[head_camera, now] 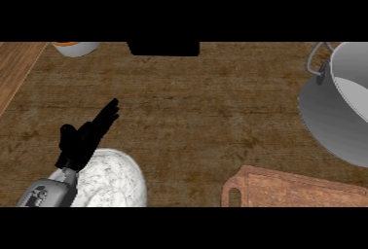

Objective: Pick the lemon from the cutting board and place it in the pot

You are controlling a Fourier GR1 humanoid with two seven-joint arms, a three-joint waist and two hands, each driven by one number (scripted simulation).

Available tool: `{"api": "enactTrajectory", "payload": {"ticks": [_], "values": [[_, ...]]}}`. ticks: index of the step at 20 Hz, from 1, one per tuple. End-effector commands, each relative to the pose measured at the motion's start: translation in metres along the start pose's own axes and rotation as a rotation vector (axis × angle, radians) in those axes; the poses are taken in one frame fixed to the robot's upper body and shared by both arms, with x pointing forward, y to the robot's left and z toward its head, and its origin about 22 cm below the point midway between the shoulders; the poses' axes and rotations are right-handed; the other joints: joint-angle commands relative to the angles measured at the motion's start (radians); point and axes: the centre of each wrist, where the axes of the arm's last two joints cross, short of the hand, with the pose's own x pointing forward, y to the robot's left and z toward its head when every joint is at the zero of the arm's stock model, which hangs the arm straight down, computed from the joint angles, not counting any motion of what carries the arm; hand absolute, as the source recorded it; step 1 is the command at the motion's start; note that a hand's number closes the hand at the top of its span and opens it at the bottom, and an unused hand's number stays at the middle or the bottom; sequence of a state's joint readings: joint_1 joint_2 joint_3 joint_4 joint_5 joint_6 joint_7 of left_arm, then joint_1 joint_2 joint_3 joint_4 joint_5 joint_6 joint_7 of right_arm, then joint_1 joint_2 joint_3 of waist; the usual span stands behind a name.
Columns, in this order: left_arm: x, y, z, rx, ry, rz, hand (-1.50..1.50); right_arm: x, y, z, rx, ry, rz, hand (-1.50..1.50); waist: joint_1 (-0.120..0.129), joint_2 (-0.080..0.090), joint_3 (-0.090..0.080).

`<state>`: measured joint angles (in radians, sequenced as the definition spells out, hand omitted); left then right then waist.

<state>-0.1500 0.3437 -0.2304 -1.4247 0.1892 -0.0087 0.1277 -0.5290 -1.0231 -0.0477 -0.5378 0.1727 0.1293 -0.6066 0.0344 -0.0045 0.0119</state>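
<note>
Resting left hand (84, 138), no legible writing

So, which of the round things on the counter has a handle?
The grey pot at the right edge: a metal loop handle sticks out near its rim. The white marbled plate under the left hand has none.

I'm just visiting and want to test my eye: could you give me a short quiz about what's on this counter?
1. True or false: a lemon shows on the cutting board.
2. Which stands at the view's right edge? A) grey pot B) white marbled plate C) cup
3. Fill in: the left hand, fingers straight, shows above the ____.

Key: 1 false, no lemon shows on the visible part. 2 A. 3 plate. The right hand is out of view.
</note>
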Motion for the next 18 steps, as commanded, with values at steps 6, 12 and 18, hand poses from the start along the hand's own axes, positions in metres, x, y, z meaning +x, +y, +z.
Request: {"api": "enactTrajectory", "payload": {"ticks": [6, 12, 18], "values": [[-0.021, -0.029, 0.002, -0.056, 0.075, 0.046, 0.0, 0.04, 0.035, -0.044, 0.07, 0.076, 0.443, 1.5, 0.021, 0.018, -0.013], [-0.015, -0.027, 0.002, -0.059, 0.062, 0.046, 0.0, 0.037, 0.083, -0.053, 0.365, 0.317, 0.466, 1.5, 0.02, 0.019, -0.012], [-0.015, -0.03, -0.01, -0.045, 0.074, 0.047, 0.0, 0.05, 0.122, -0.07, 0.498, 0.407, 0.452, -1.5, 0.003, 0.021, -0.01]]}}
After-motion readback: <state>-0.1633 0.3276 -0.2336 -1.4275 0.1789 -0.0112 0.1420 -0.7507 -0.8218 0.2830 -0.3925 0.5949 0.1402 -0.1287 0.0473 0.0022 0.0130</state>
